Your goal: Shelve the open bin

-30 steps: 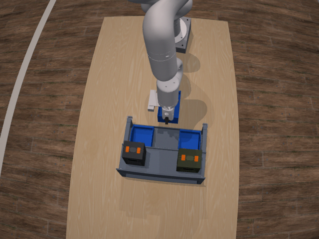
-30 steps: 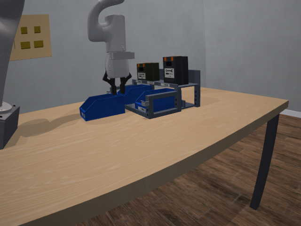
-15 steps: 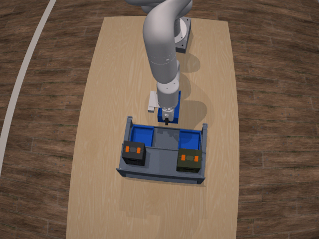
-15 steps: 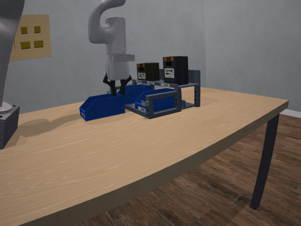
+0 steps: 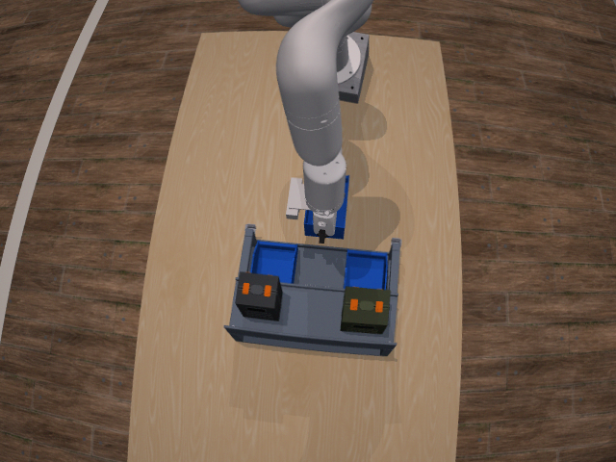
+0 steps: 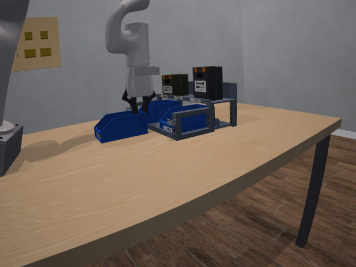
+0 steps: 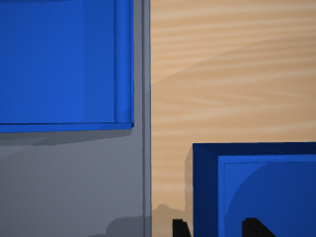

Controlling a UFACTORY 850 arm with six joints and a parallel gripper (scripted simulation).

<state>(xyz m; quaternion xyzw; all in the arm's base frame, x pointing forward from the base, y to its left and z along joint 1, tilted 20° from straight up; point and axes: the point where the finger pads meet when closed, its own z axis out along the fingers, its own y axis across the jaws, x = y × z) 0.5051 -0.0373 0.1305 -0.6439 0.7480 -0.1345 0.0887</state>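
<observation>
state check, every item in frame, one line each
Table bin: upright on table, outside shelf.
Gripper: jaws part open, astride bin's rear wall, not clamped.
Shelf gap: unfilled.
Shelf bins: seated either side of gap.
Top boxes: upright on upper board.

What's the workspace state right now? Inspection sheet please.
Surface: wooden table, shelf standing on it.
Job's things: open bin flat on the table before the gap, low front facing away from the shelf; its parts cannot be seen.
Shelf row: left bin and right bin seated.
Clutter: black box and green box on the top board.
Gripper: gripper partly open, straddling the bin's rear wall, not clamped.
Cables: nothing seen.
Surroundings: plank floor, grey wall, board with yellow squares.
</observation>
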